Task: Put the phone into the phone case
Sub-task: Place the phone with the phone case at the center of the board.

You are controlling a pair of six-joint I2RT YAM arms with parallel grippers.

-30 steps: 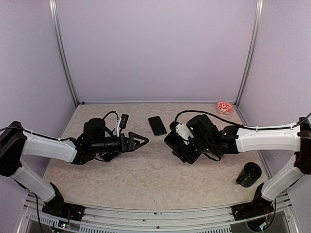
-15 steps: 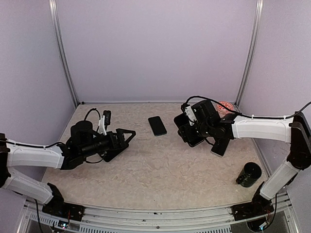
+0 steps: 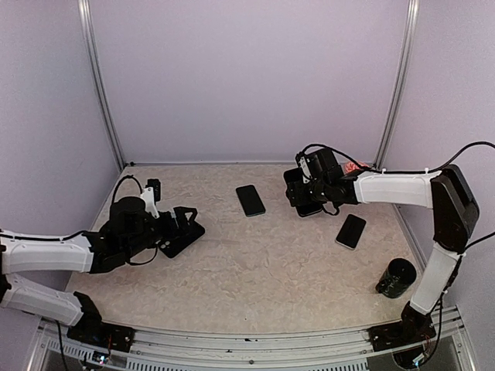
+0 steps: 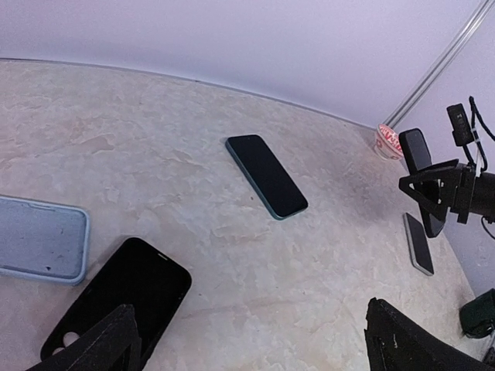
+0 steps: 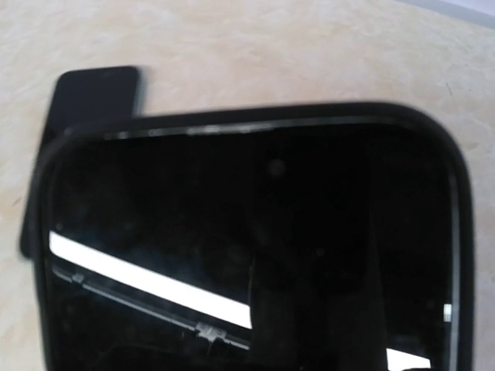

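My right gripper [image 3: 304, 195] is shut across a black glossy phone [image 5: 255, 247] and holds it on edge above the far right of the table. The phone fills the right wrist view and hides the fingers; it also shows from the left wrist [image 4: 421, 179]. A black phone case [image 4: 116, 305] with a camera cut-out lies flat under my left gripper [image 4: 255, 344], which is open and holds nothing. In the top view that case [image 3: 184, 235] lies just right of the left gripper [image 3: 186, 221].
A teal-edged phone [image 3: 250, 199] lies face up at the far middle. Another dark phone [image 3: 351, 230] lies right of centre. A pale blue case [image 4: 40, 239] is at the left. A black cylinder [image 3: 397, 278] stands near right, and a red-and-white dish [image 3: 357, 171] sits in the far right corner.
The right arm has carried the black phone back and right, uncovering the dark phone on the table. The left arm has drawn back toward the left, still open.
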